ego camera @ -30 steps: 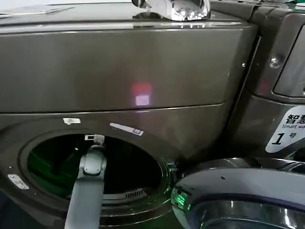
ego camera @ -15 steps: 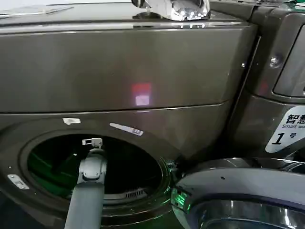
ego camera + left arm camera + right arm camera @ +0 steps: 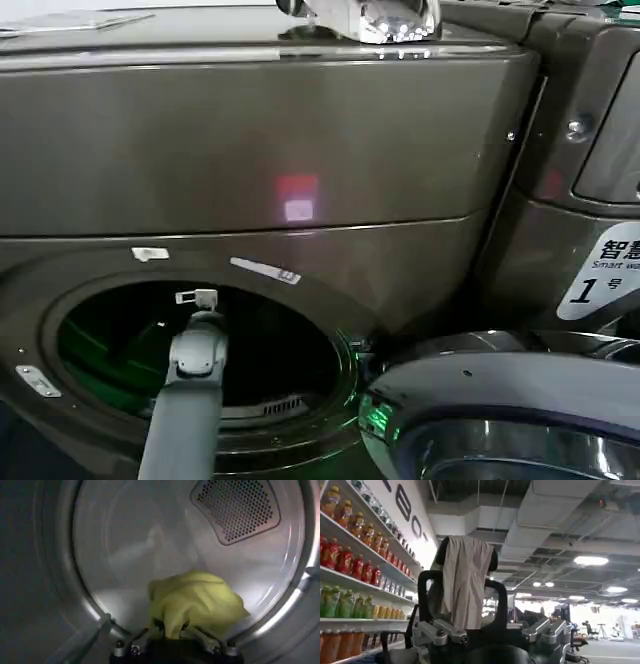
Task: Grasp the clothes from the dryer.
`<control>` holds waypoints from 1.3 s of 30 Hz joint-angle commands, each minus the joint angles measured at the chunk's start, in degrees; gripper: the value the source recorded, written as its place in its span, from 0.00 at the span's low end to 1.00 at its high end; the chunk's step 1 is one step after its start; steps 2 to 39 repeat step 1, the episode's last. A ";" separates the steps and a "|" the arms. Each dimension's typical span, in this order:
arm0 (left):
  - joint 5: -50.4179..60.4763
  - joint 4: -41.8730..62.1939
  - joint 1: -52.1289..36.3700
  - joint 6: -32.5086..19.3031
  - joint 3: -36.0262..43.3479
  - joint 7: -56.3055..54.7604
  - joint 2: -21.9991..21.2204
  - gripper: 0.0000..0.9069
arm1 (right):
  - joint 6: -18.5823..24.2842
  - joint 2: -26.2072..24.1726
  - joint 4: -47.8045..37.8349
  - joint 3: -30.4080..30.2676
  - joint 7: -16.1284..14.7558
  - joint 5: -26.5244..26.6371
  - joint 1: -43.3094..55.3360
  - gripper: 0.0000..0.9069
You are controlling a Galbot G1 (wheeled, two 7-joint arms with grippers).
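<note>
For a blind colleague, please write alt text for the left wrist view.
A bright yellow-green wad of clothes lies inside the dryer's shiny metal drum, right in front of the left pincer, whose fingers are at its near edge. A perforated vent panel sits on the drum's back wall.

a beige cloth (image 3: 465, 580) hangs over a black chair (image 3: 462, 605). beside the chair, shelves (image 3: 355, 575) carry rows of bottles (image 3: 345, 562).

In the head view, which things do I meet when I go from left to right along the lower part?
Dryer drum opening → left arm reaching inside → open door → white "1" sticker.
</note>
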 commanded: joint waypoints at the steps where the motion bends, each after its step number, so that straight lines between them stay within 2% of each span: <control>1: -0.28 0.20 0.01 -0.01 -0.01 -0.12 0.03 0.00 | -0.55 0.04 0.07 0.12 0.22 -0.19 -0.07 1.00; 39: -0.28 0.20 0.01 -0.01 -0.01 -0.12 0.03 0.00 | -0.55 0.04 0.07 0.12 0.22 -0.19 -0.07 1.00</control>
